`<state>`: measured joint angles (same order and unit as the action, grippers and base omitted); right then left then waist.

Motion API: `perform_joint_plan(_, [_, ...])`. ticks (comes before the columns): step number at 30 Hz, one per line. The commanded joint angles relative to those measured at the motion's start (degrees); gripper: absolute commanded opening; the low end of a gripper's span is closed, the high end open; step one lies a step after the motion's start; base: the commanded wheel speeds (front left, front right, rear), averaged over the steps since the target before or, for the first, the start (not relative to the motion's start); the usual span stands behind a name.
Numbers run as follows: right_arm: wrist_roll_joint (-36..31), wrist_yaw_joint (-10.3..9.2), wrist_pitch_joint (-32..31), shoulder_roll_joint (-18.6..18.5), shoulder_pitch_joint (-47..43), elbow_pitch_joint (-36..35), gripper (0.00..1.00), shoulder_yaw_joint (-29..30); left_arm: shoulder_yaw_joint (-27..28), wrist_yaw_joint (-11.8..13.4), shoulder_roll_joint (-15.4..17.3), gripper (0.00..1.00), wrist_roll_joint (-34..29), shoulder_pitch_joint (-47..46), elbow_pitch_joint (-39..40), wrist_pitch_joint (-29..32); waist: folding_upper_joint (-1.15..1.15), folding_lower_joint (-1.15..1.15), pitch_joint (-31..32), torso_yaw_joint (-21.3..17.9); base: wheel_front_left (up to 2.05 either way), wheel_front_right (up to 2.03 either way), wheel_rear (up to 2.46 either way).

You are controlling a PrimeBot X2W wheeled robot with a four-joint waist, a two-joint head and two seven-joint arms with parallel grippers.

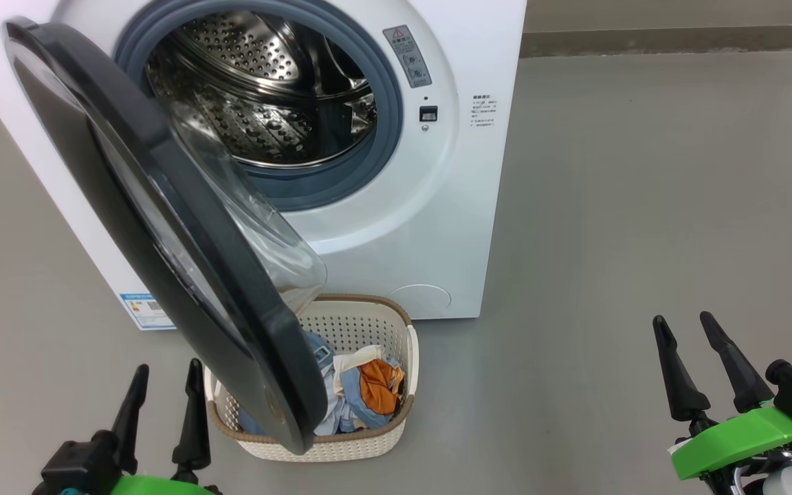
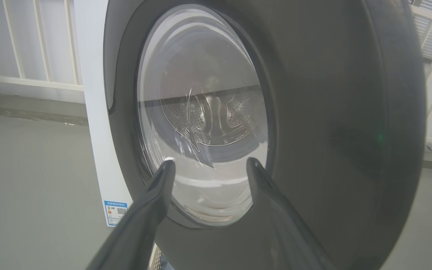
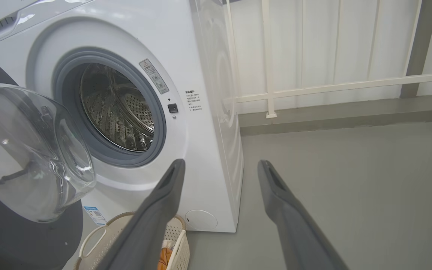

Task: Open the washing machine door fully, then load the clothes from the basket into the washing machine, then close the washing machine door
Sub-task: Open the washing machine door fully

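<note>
Fingers (image 1: 193, 405) of our left gripper (image 1: 168, 370) and right gripper (image 1: 682, 322) stand apart, holding nothing. The washing machine door (image 1: 183, 227) hangs open, perhaps not fully, over the basket (image 1: 361, 326) of clothes (image 1: 379, 385) on the floor (image 1: 609, 206) before the washing machine (image 1: 437, 227).

Glossy black washing machine door (image 1: 183, 220), shiny steel drum (image 1: 258, 89), plastic basket (image 1: 361, 326)

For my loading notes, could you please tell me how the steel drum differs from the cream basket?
The shiny perforated steel drum looks empty; the cream-white perforated plastic basket holds light blue and orange clothes. The drum opens forward, the basket upward. Both are perforated.
</note>
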<state>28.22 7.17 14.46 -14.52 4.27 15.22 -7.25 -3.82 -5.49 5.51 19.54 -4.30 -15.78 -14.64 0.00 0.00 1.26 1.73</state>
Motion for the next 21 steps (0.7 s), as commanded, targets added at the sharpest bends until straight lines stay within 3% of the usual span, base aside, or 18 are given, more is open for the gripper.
perform_joint_plan(1, [-0.5, 0.32, 0.5, -0.9, 0.8, -1.1, 1.00, -1.1, 1.9, 0.3, 0.5, 1.00, 0.1, -1.3, 1.4, -0.4, 0.00, 0.00, 0.0, 0.1, 0.00, 0.00, 0.00])
perform_joint_plan(21, [-0.8, 0.32, 0.5, -1.5, 1.4, -0.1, 1.00, -2.7, 2.2, 0.4, 0.1, 1.00, -0.4, -1.4, 1.0, -0.4, 0.00, 0.00, 0.4, 0.2, 0.00, 0.00, 0.00])
